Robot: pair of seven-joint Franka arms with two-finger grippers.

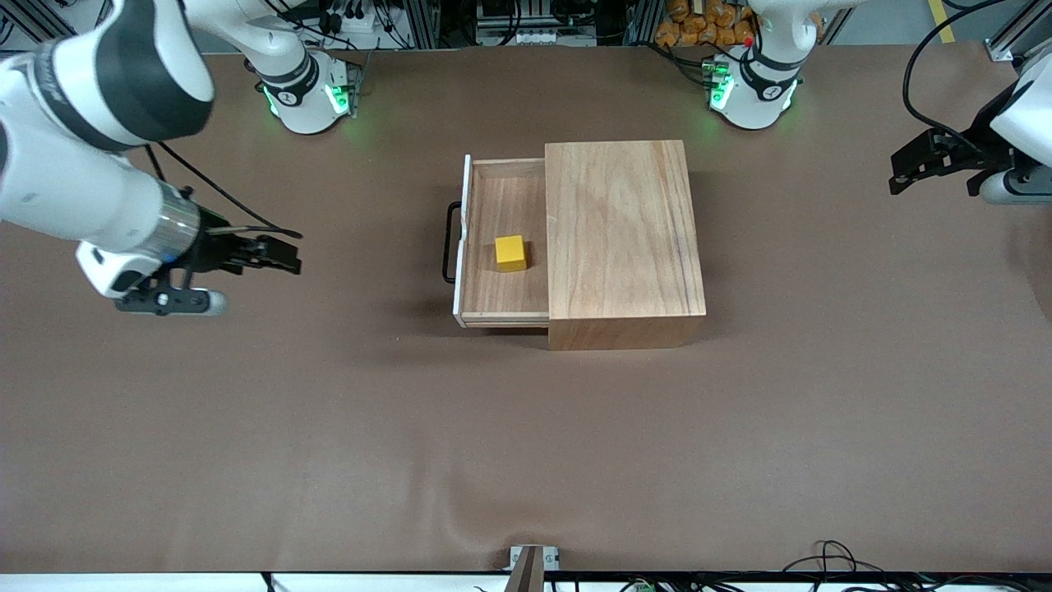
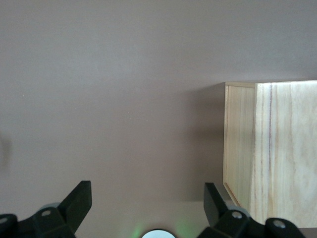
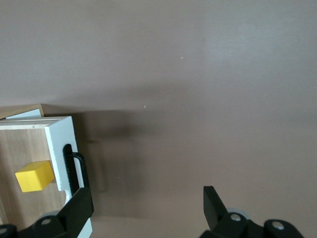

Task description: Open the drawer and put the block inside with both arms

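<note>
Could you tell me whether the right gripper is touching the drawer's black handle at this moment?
Apart. The front view shows the right gripper open over bare table, with brown cloth plainly between it and the handle of the drawer.

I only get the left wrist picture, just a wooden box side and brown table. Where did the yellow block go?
Observer: The block sits inside the drawer, which is pulled out of the box.
Operator: Is a robot hand holding it?
Observer: No. The right gripper is open and empty, over the table toward the right arm's end.
Operator: And my gripper?
Observer: The left gripper is open too, over the table at the left arm's end.
</note>
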